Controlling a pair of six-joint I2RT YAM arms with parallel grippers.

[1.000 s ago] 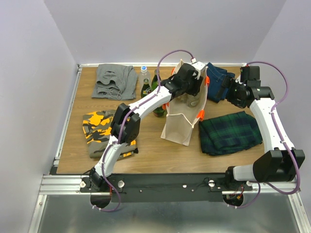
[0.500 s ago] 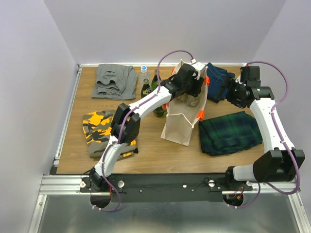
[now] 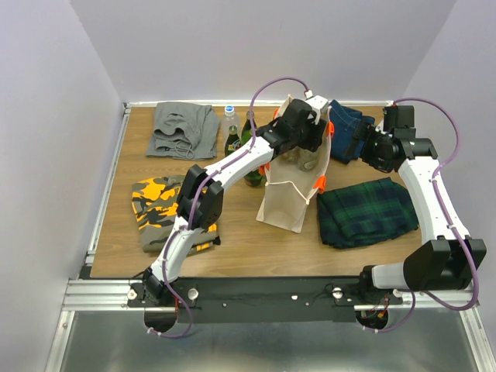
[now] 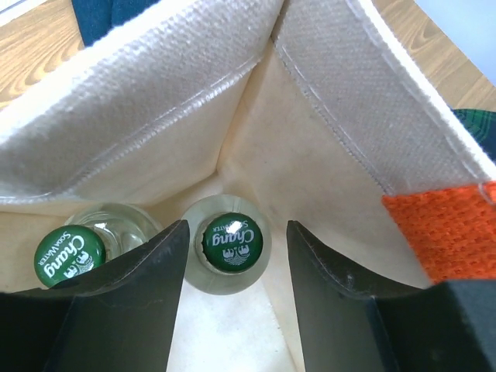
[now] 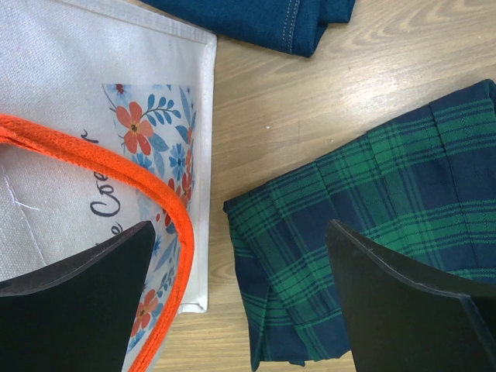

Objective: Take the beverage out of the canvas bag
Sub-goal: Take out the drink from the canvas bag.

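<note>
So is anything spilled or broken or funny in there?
Nothing looks wrong. The cream canvas bag with orange handles stands upright. Inside, one green-capped glass bottle and a second green-capped bottle stand upright, caps on. No spill shows.

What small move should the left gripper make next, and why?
Probably lower the left gripper straight down inside the canvas bag. Its jaws stand open on either side of the green-capped bottle, centred between them but lower down; the second bottle sits outside, so a descent should bracket only one neck.
</note>
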